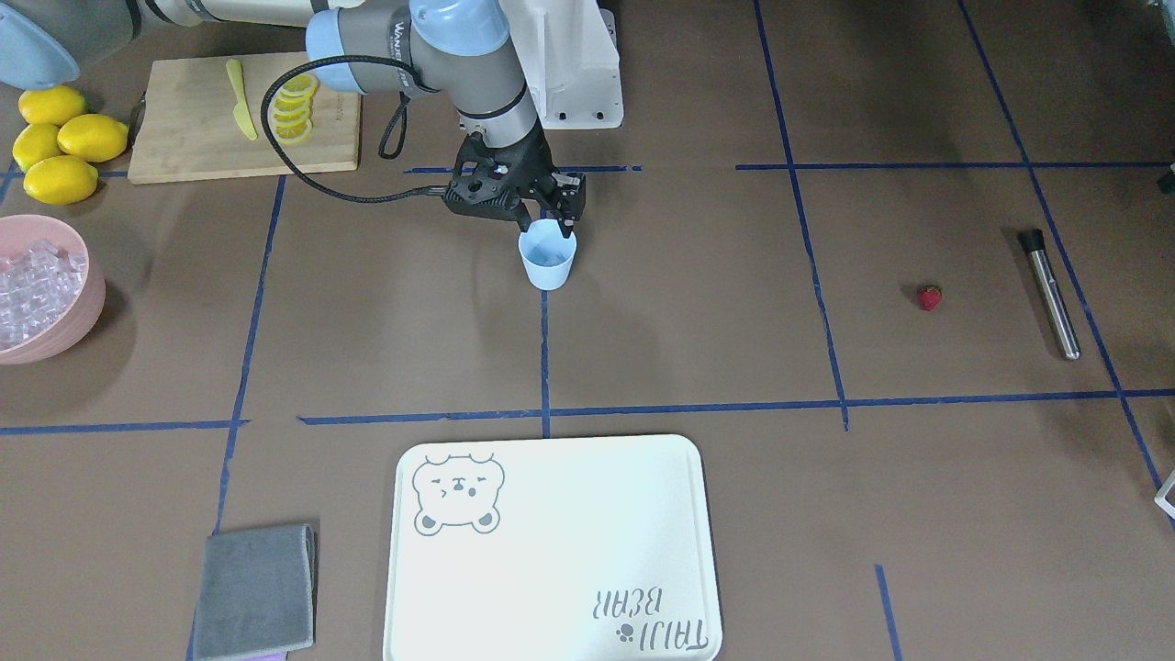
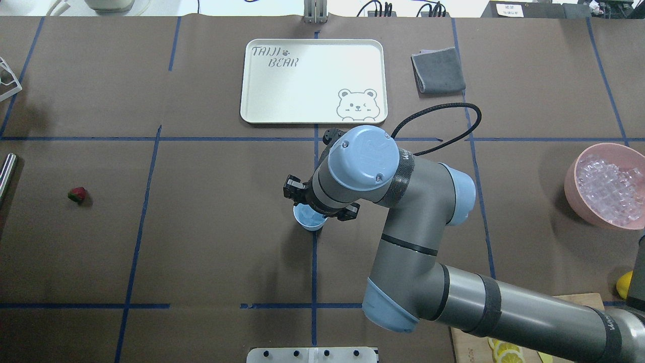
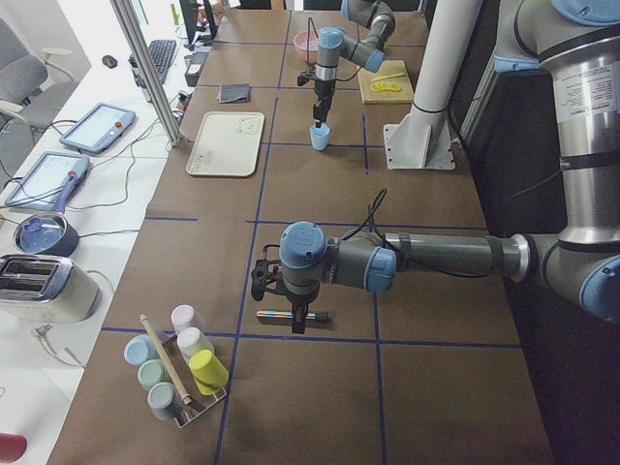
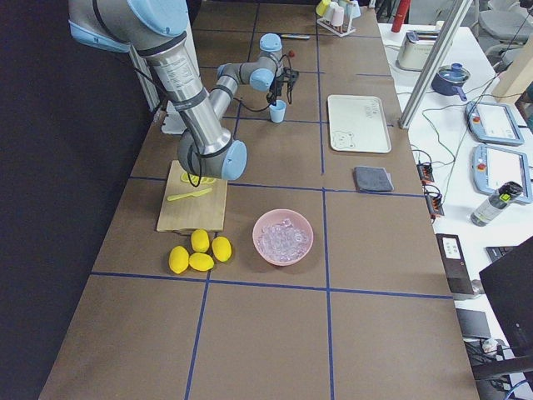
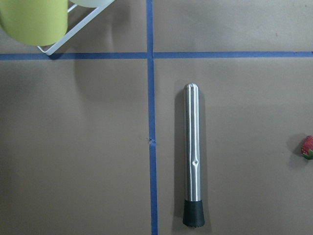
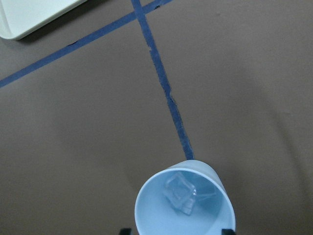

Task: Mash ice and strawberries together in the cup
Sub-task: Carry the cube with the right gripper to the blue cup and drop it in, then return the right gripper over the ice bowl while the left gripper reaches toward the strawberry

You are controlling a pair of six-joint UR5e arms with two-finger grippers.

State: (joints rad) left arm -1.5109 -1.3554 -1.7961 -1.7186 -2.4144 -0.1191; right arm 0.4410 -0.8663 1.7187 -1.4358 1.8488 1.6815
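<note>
Brown, blue-taped table [image 1: 698, 349]; right tool [image 1: 548, 224] spread open above cup [image 1: 548, 268]; left tool [image 3: 294, 323], empty, open or closed untellable.

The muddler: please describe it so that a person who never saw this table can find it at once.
Go to the end of the table on the robot's left, where a cluster of coloured cups sits. Near them the muddler lies flat, a small strawberry beside it. It alone is a slim, shiny steel rod with a black cap on one end.
</note>
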